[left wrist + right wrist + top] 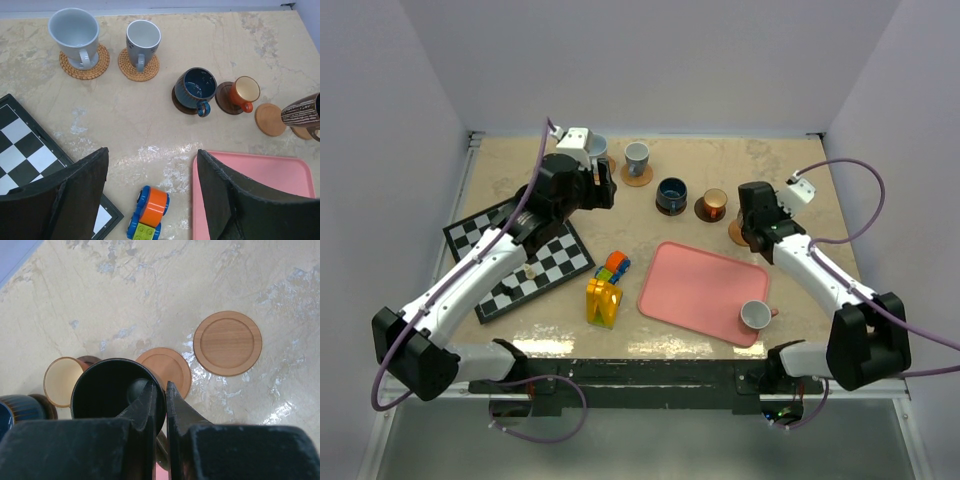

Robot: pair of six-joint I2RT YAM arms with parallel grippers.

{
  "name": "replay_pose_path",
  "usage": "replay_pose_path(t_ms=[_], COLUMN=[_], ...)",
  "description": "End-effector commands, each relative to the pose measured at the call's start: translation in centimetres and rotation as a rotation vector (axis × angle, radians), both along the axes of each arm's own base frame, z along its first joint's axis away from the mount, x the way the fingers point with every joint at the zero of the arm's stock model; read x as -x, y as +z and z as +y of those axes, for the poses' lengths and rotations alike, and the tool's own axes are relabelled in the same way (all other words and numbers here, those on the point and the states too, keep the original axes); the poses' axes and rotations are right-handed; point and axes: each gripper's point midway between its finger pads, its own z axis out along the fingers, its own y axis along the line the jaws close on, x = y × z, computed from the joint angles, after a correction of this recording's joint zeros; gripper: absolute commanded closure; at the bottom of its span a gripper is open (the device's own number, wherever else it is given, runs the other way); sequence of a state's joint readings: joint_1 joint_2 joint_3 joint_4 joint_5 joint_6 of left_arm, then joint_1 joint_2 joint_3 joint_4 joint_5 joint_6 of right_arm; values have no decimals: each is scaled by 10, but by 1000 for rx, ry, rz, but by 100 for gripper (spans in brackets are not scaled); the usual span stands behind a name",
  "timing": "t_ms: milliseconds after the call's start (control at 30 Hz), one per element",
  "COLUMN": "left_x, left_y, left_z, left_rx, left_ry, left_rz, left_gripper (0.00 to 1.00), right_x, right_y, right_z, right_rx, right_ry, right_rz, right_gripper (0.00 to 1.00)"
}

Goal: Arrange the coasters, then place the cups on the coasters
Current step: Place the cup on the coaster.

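My right gripper [160,387] is shut on the rim of the black cup [115,390], one finger inside and one outside. The cup overlaps the left edge of a tan coaster [170,367]; a second tan coaster [227,342] lies bare beyond it. To the left stand an orange cup [246,91] and a navy cup [197,86], each on a dark brown coaster [225,97]. Further left, a pale blue cup [75,32] and a grey-white cup [142,40] each sit on a woven coaster [138,67]. My left gripper [151,155] hangs open and holds nothing.
A pink tray [695,280] at the front right carries a white cup [754,314]. A checkerboard [535,265] lies at the left under my left arm. Colourful toy blocks [604,300] and a toy car [148,212] sit between board and tray.
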State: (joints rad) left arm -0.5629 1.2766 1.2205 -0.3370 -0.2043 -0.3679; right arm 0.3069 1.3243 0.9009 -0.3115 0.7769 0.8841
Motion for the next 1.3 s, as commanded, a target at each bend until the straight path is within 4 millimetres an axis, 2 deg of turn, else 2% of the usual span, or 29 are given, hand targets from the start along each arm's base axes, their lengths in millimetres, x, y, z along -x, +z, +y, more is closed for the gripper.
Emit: replay_pose_path(t_ms=[0,233,700,1267], left_x=[-1,0,1,-3], left_y=[24,25,25,24], left_z=[0,2,7,5], left_rx=[72,78,71,66], left_ry=[7,14,32,28], left_rz=[-66,-71,-77,-73], left_gripper=[24,24,23,24], right_x=[-12,-19,-30,-36], right_y=[14,-1,-18,-26], right_z=[-13,-14,-11,-15], right_rx=[48,70,68,74], right_ry=[-55,-70,-81,-91], right_rz=[-81,-41,-18,-20], right_gripper=[100,100,100,100])
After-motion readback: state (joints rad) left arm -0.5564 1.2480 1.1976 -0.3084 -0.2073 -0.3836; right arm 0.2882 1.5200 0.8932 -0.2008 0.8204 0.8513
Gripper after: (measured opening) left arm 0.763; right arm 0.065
